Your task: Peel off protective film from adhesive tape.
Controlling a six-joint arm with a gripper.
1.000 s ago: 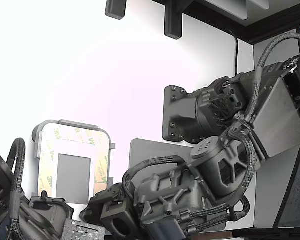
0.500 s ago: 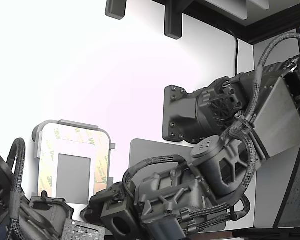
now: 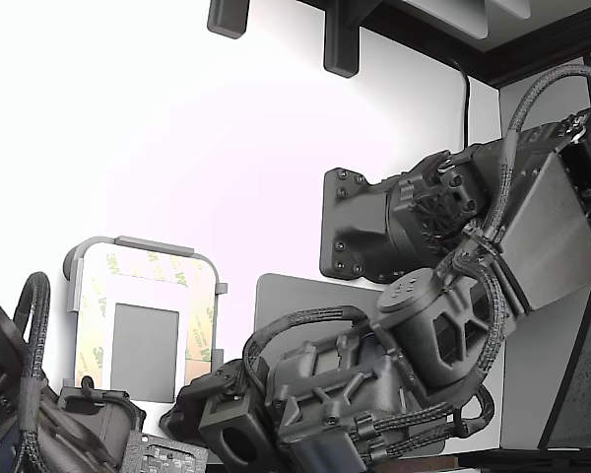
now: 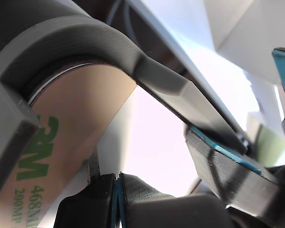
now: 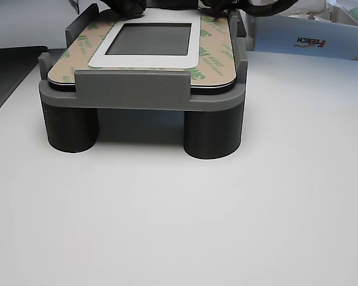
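Barely shifted since the earlier exterior frames: only a slight settling of the arm beside the grey holder frame [image 3: 143, 325]. Gripper [image 4: 115, 187] nearly closed, pinching at the liner's edge at the frame's corner. Protective film [image 4: 71, 128] still covering the adhesive tape [image 5: 212, 50] inside the frame; peeling apparently just beginning.

**Colours on my screens**

I see the protective film [image 4: 71, 142] in tan with green "3M" print, the same on the adhesive tape [image 5: 218, 56]. The holder frame [image 5: 140, 95] is dark grey, the table [image 5: 227, 226] white, the gripper [image 4: 115, 202] black with teal pads.
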